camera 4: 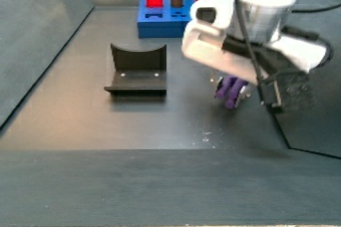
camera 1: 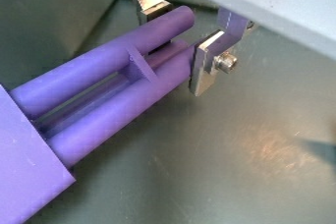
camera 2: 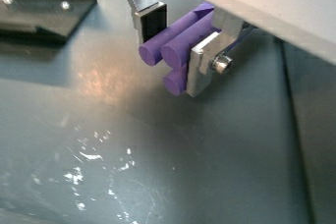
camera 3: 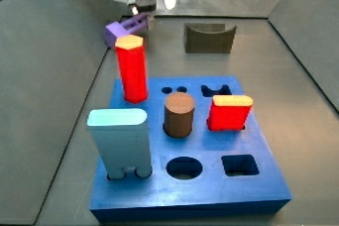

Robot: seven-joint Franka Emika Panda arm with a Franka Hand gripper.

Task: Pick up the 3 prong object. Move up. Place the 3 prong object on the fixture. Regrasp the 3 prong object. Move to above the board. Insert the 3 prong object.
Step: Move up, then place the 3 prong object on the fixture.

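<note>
The light purple 3 prong object (camera 1: pixel 118 81) lies slanted between my gripper's (camera 1: pixel 180 39) silver fingers, which press on its pronged end (camera 2: pixel 171 46) from both sides. The gripper (camera 3: pixel 138 10) is by the left wall with the purple piece (camera 3: pixel 122 30) under it. In a side view the piece (camera 4: pixel 233 92) hangs low over the grey floor beneath the gripper (camera 4: pixel 242 80). The dark fixture (camera 3: pixel 208 38) (camera 4: pixel 136 69) stands apart with nothing in its notch. The blue board (camera 3: pixel 272 175) (camera 4: pixel 147 24) is some way off.
On the board stand a tall red hexagonal post (camera 3: pixel 131 66), a brown cylinder (camera 3: pixel 179 116), a red block with a yellow top (camera 3: pixel 229 111) and a pale blue block (camera 3: pixel 118 141). Grey walls enclose the floor; one is close to the gripper.
</note>
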